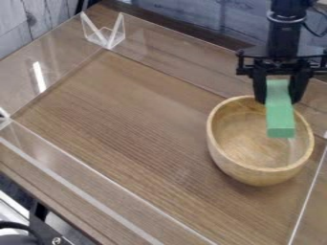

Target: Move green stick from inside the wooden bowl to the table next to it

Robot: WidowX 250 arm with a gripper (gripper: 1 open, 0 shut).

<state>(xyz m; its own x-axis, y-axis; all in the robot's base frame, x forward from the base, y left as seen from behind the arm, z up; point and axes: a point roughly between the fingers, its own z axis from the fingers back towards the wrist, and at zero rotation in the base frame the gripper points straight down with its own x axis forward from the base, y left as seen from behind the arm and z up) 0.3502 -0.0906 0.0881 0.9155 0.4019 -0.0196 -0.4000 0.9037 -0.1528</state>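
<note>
Leftward of the wooden bowl (259, 144) lies broad bare table (128, 115), the likely set-down side. Above the bowl's hollow, the claw (280, 84) is clenched on the top end of the green stick (281, 111), which hangs nearly upright, clear of the bowl's floor.

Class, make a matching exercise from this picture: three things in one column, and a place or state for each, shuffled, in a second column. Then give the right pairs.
1. green stick
2. wooden bowl
3. gripper

A. rests on the table
B. shut, pointing down
C. hangs upright above the bowl's hollow

Pairs: 1-C, 2-A, 3-B
</note>
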